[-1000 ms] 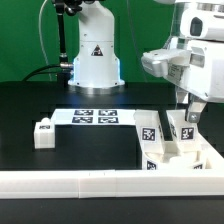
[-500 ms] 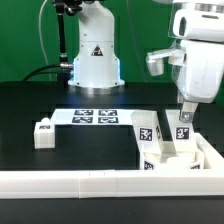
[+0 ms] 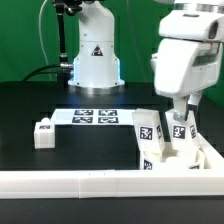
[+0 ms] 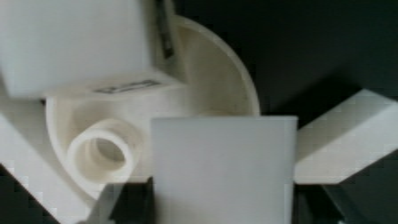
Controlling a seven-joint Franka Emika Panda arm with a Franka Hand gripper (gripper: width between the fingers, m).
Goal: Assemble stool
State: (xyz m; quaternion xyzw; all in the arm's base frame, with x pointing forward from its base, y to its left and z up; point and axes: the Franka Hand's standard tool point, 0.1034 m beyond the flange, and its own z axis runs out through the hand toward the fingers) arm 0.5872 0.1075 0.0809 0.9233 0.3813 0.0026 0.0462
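White leg [image 3: 181, 143] bearing black-and-white square tag [image 3: 180, 130], black table [image 3: 30, 108], green backdrop [image 3: 20, 30]

1. The bench [image 3: 30, 100] is black and matt, without shine.
2. The loose leg [image 3: 41, 133] is smooth, dull white plastic. Its tag is a flat black-and-white print.
3. The seat [image 4: 214, 70] is smooth moulded white plastic with a soft sheen along its rim.
4. The leg [image 4: 222, 160] in the pincer [image 4: 217, 203] is matt white plastic, and the fingers [image 4: 121, 203] look light grey and slightly shiny.
5. The marker board [image 3: 95, 117] is thin, paper-like white.
6. The arm's shell [image 3: 185, 65] is glossy white plastic.
7. The rail [image 3: 70, 182] is smooth matt white.
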